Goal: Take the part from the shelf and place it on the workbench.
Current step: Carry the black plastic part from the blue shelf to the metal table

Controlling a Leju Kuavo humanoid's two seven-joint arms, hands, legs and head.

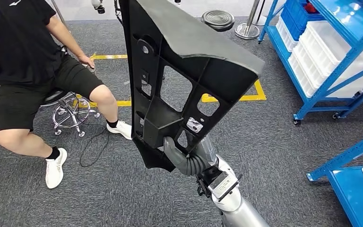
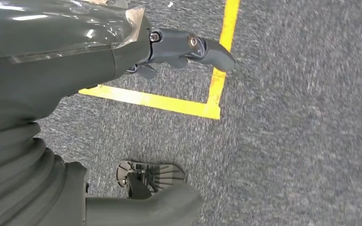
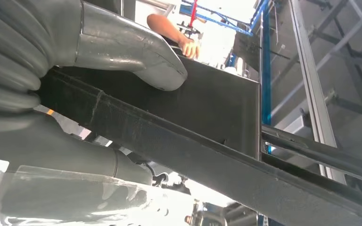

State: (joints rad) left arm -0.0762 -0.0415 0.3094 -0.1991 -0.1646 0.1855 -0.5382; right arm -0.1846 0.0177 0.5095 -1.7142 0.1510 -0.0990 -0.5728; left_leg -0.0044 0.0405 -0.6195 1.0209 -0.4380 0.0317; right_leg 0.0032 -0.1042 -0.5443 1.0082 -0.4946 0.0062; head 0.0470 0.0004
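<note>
A large black plastic part (image 1: 179, 61), ribbed and pierced with cut-outs, is held up in front of me and hides much of the floor. My right hand (image 1: 182, 156) grips its lower edge from below. In the right wrist view the grey thumb (image 3: 132, 52) presses on the flat black face of the part (image 3: 207, 113), with the other fingers under its edge. My left hand (image 2: 75, 56) hangs over the grey carpet, its fingers (image 2: 193, 47) and thumb apart with nothing between them.
A person (image 1: 23, 56) in black sits on a wheeled stool (image 1: 71, 111) at the left. Blue shelving (image 1: 340, 71) with white bins stands at the right, and another blue shelf (image 1: 354, 189) at the lower right. Yellow tape (image 1: 253, 97) marks the carpet. Stanchion bases (image 1: 217, 19) stand behind.
</note>
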